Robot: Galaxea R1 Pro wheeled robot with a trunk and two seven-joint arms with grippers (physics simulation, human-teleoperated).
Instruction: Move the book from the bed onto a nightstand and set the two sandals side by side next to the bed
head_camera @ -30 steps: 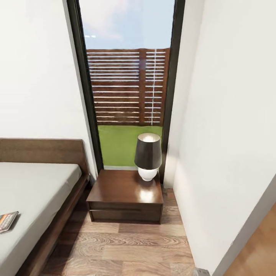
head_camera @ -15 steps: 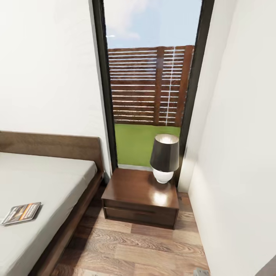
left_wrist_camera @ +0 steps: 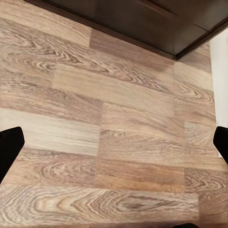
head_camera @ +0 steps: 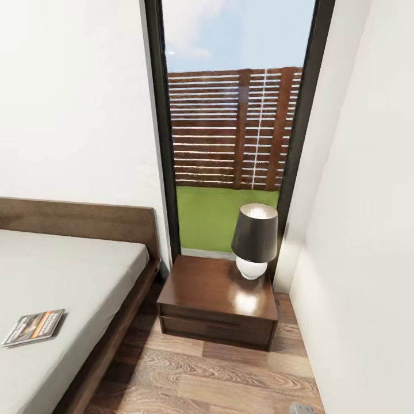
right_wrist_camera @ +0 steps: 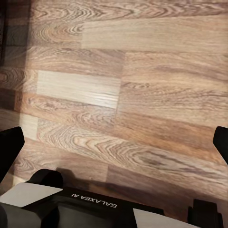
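Note:
The book (head_camera: 34,327), dark grey with an orange band, lies flat on the off-white mattress of the bed (head_camera: 75,270) near its right edge. Right of the headboard, under the tall window, stands the dark reddish-brown nightstand (head_camera: 207,290), apart from the bed frame. The sandals are out of view. My left gripper (left_wrist_camera: 115,145) is open over bare plank floor, its black fingertips (left_wrist_camera: 9,147) wide apart. My right gripper (right_wrist_camera: 115,142) is open too, above the floor with nothing between its fingers.
A lamp (head_camera: 255,238) with a dark shade and white base takes up the nightstand's back right corner. A white wall (head_camera: 362,230) closes the right side, leaving a narrow floor strip (head_camera: 218,374). Dark wooden furniture (left_wrist_camera: 142,23) borders the floor in the left wrist view.
The head camera has swung left and slightly nearer, so the nightstand and lamp sit further right in the picture and the whole book now shows. The things themselves have not moved.

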